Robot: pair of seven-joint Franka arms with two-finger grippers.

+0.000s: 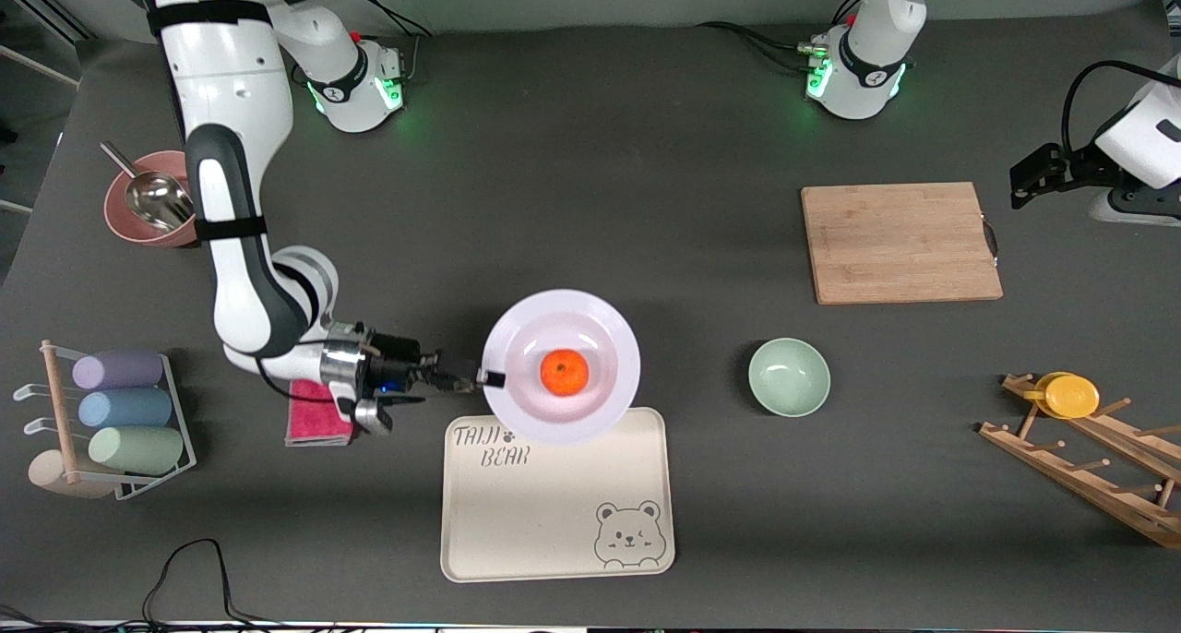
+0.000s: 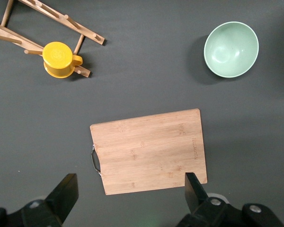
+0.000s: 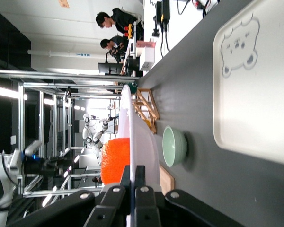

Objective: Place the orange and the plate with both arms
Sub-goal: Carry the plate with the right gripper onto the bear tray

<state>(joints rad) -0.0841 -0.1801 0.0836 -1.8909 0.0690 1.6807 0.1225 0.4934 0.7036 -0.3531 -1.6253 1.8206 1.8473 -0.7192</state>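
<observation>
Dark grey surface (image 1: 646, 199), with the cream tray (image 1: 554, 522) nearest the camera. Right end effector (image 1: 492, 377) is clamped on the plate (image 1: 600, 333) rim, orange (image 1: 564, 373) riding in it, overhanging the tray's edge. I'd keep it level, lower slowly. Left end effector (image 2: 128, 189) waits spread apart above the cutting board (image 2: 149, 150).

1 plate (image 1: 563, 315), 1 orange (image 1: 564, 373), 2 bowls (image 1: 789, 377), 1 tray (image 1: 554, 513), 5 cups (image 1: 129, 410).
</observation>
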